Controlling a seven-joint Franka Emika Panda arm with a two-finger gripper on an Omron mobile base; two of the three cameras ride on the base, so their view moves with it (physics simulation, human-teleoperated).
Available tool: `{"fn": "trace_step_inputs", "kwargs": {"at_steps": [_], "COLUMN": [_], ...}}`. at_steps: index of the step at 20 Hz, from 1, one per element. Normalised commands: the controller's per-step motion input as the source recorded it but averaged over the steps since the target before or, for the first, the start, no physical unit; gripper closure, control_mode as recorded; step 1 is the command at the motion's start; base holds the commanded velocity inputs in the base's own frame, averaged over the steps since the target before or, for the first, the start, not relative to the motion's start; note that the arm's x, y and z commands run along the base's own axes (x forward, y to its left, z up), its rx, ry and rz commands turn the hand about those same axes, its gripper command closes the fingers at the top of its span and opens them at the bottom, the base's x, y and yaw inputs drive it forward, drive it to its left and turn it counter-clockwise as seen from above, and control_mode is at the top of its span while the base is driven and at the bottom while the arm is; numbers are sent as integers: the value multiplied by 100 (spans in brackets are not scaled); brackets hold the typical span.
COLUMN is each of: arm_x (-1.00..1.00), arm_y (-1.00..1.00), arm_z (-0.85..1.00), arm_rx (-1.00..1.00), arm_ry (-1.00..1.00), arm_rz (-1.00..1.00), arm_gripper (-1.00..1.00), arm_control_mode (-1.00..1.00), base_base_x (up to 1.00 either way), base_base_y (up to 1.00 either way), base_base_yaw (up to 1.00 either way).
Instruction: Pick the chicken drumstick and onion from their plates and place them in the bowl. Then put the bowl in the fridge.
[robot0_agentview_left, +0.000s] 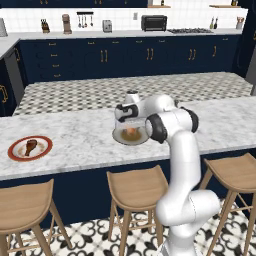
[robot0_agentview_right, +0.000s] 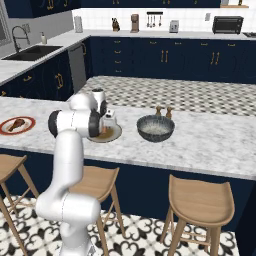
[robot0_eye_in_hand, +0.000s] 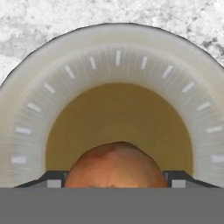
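Where the left base view looks across the marble counter (robot0_agentview_left: 75, 135), the white arm climbs from five o'clock, bends at a dark elbow and reaches leftward, its hand turned down over the grey-olive plate (robot0_agentview_left: 131, 136). The gripper (robot0_agentview_left: 129, 126) hangs just above the onion (robot0_agentview_left: 130, 131), an orange-tan ball sitting in the plate's brownish centre. Far off at nine o'clock lies the red-rimmed plate (robot0_agentview_left: 30, 148) with the chicken drumstick (robot0_agentview_left: 30, 146) on it, brown and fat at one end.

From the right base view the arm rises at seven o'clock and folds forward, its hand covering most of the grey-olive plate (robot0_agentview_right: 111, 134). The bowl (robot0_agentview_right: 155, 128), dark and speckled, stands near it toward three o'clock, apart from the plate. The drumstick (robot0_agentview_right: 16, 124) rests on its plate (robot0_agentview_right: 17, 125) at the nine o'clock edge.

In the hand view the onion (robot0_eye_in_hand: 115, 165) bulges up at six o'clock, glossy and reddish-tan, between the two dark fingertips (robot0_eye_in_hand: 53, 180), which stand wide at either side of it. I cannot tell whether they press on it. Around it spreads the plate's pale rim (robot0_eye_in_hand: 118, 52).
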Motion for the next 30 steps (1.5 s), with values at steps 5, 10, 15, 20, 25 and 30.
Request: {"fn": "trace_step_inputs", "kwargs": {"at_steps": [5, 10, 15, 20, 25, 30], "arm_x": [-100, -87, -64, -3, 1, 22], "arm_y": [-4, -9, -30, -61, -89, -99], "arm_z": [18, 57, 88, 82, 45, 18], "arm_rx": [0, 0, 0, 1, -1, 0], "arm_ry": [0, -1, -3, 9, 6, 7], "arm_rz": [0, 0, 0, 0, -2, -1], "arm_gripper": [100, 100, 100, 100, 100, 100], "arm_control_mode": [-100, -100, -100, -100, -100, -100], "base_base_x": [0, 0, 0, 0, 0, 0], "base_base_y": [0, 0, 0, 0, 0, 0], "base_base_yaw": [0, 0, 0, 0, 0, 0]}}
